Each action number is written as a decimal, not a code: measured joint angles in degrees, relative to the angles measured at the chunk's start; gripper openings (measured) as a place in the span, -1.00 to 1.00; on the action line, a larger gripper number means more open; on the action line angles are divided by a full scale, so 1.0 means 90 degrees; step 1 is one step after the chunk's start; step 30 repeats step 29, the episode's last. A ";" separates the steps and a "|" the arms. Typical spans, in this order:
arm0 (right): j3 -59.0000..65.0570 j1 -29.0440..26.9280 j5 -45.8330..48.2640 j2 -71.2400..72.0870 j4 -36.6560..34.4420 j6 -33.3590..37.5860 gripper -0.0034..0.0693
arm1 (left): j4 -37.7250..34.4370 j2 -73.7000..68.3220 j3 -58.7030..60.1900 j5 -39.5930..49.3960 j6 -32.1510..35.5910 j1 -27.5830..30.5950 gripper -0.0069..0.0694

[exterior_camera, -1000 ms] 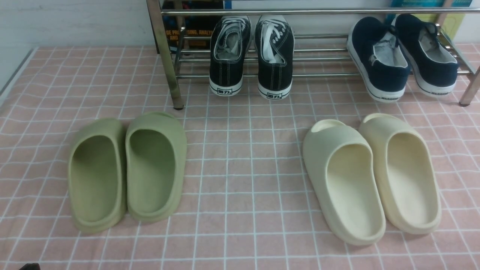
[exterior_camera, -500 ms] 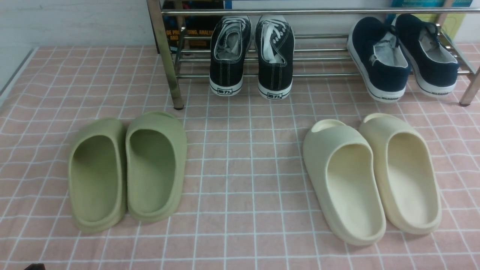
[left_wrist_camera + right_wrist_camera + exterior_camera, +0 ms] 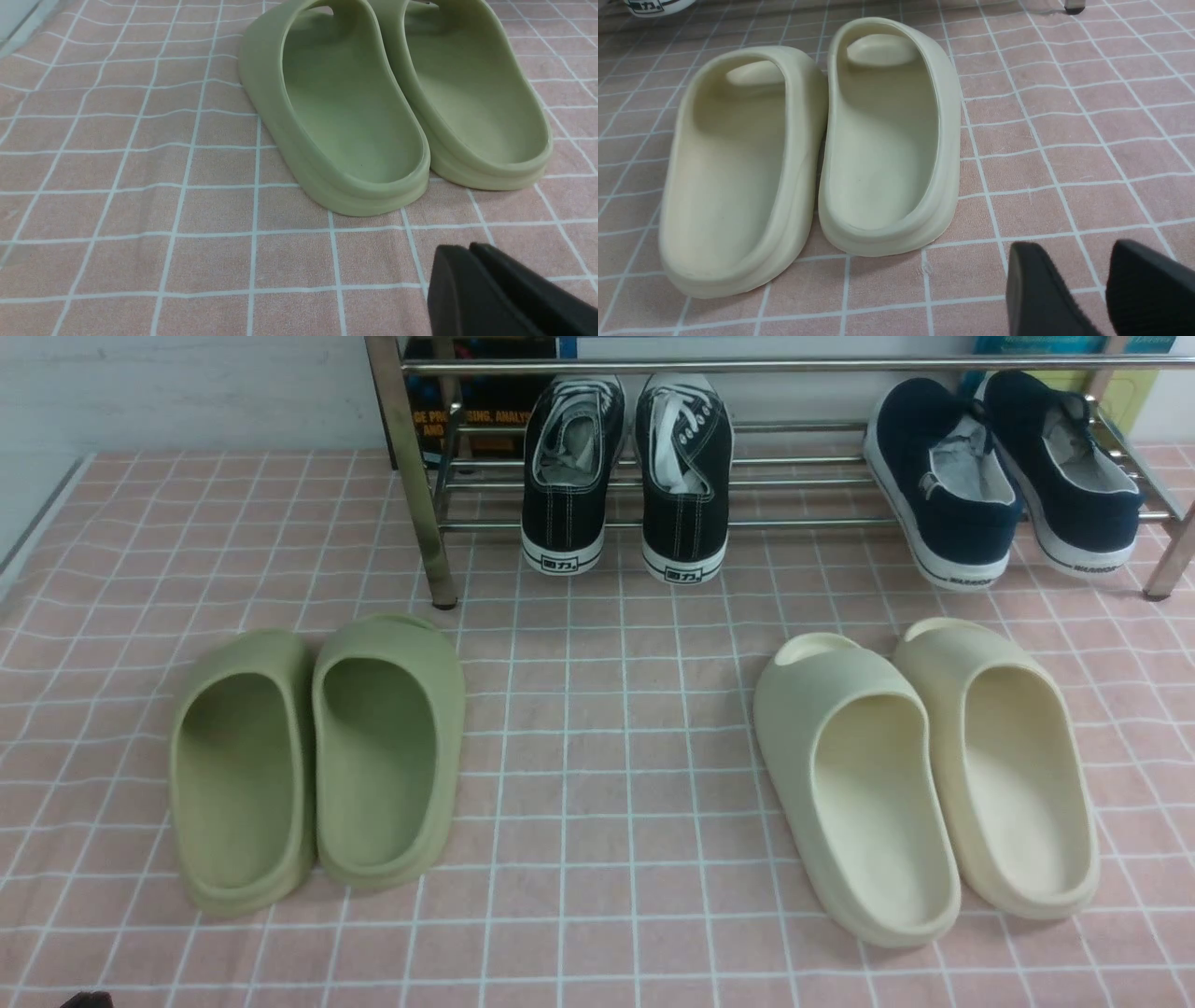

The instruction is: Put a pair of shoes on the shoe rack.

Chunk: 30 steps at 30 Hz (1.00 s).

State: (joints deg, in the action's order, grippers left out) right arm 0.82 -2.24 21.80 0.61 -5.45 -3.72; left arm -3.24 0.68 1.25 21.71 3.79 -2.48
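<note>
The pair of shoes, two black canvas sneakers (image 3: 571, 476) (image 3: 684, 476) with white laces, stands heels toward me on the lower bars of the chrome shoe rack (image 3: 803, 523), left of its middle. One sneaker's white heel (image 3: 654, 5) peeks into the right wrist view. My left gripper (image 3: 462, 249) is shut with nothing in it, low over the cloth just short of the olive slides (image 3: 373, 107). Beside the cream slides (image 3: 808, 149), my right gripper (image 3: 1078, 249) hangs open and empty. Neither gripper touches a shoe.
Olive slides (image 3: 317, 756) lie front left and cream slides (image 3: 924, 775) front right on the pink checked cloth (image 3: 607, 756). Navy slip-on sneakers (image 3: 999, 476) sit on the rack's right end. Rack posts (image 3: 411, 476) stand on the cloth. A white wall edge (image 3: 37, 513) runs along the left.
A dark tip at the bottom left edge of the front view has crept slightly to the right. The shoes and slides have not moved.
</note>
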 joint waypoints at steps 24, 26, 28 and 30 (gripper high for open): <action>0.0000 0.0000 0.0000 0.0000 0.0000 0.0000 -0.25 | -0.0005 0.0000 0.0000 0.0000 0.0000 0.0000 -0.67; 0.0000 0.0000 0.0000 0.0000 0.0000 0.0000 -0.25 | -0.0005 0.0000 0.0000 0.0000 0.0000 0.0000 -0.66; 0.0000 0.0000 0.0000 0.0000 0.0000 0.0000 -0.25 | -0.0005 0.0000 0.0000 0.0000 0.0000 0.0000 -0.66; 0.0000 0.0000 0.0000 0.0000 0.0000 0.0000 -0.25 | -0.0005 0.0000 0.0000 0.0000 0.0000 0.0000 -0.66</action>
